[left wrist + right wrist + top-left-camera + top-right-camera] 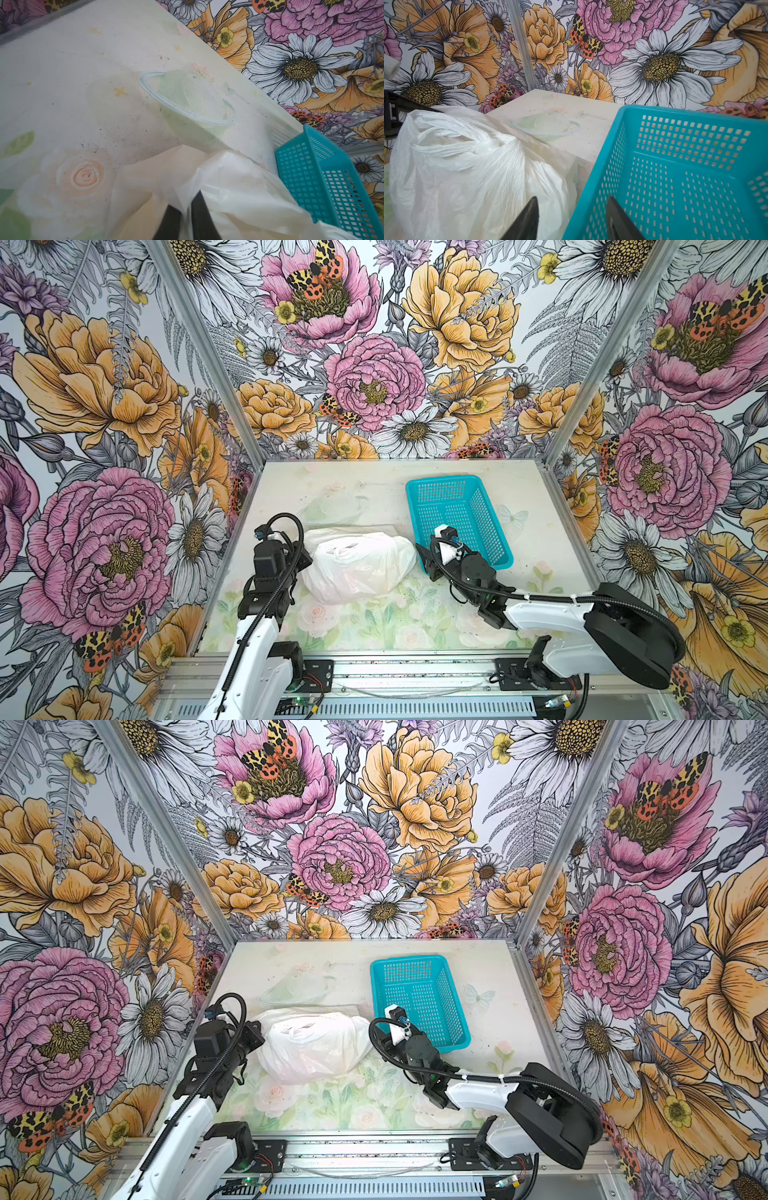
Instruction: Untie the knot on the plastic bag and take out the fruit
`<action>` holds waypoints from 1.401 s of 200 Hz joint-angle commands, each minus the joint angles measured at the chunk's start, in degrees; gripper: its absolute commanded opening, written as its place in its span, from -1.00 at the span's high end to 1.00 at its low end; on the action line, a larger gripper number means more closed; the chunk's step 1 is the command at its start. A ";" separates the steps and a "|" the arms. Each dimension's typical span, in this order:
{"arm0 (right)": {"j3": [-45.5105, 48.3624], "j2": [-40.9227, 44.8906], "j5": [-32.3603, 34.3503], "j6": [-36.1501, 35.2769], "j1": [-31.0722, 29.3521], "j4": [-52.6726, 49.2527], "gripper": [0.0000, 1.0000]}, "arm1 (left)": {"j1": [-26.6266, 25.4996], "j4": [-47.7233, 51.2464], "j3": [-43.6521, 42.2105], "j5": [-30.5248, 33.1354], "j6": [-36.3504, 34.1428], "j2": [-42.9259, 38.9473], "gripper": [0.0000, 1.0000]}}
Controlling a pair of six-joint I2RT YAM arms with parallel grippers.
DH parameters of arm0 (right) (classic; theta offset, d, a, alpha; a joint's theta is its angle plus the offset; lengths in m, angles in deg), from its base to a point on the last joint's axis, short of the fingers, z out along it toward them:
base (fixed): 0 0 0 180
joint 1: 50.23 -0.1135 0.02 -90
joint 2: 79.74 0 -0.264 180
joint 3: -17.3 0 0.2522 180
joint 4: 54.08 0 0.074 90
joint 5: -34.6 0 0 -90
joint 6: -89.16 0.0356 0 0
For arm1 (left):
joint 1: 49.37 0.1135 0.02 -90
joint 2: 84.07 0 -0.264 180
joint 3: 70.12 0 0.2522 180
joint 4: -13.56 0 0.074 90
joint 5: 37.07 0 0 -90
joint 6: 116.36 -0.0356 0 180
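Now the plastic bag (357,572) lies knotted; basket (442,480) just beside.

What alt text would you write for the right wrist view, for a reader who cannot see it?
A tied white plastic bag sits beside an empty teal basket on a pale table. The open right gripper points between them; floral walls stand behind.

Fruit inside the plastic bag (357,568) is indistinguishable. Bag folds partly cover the left end effector (184,200) fingertips. Beside the bag, the basket (675,176) is cropped in both wrist views.
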 commanded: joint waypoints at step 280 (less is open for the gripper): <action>-26.72 -13.99 -6.90 2.11 -2.34 -27.10 1.00 | -29.34 9.30 13.55 23.92 -8.89 7.19 -0.97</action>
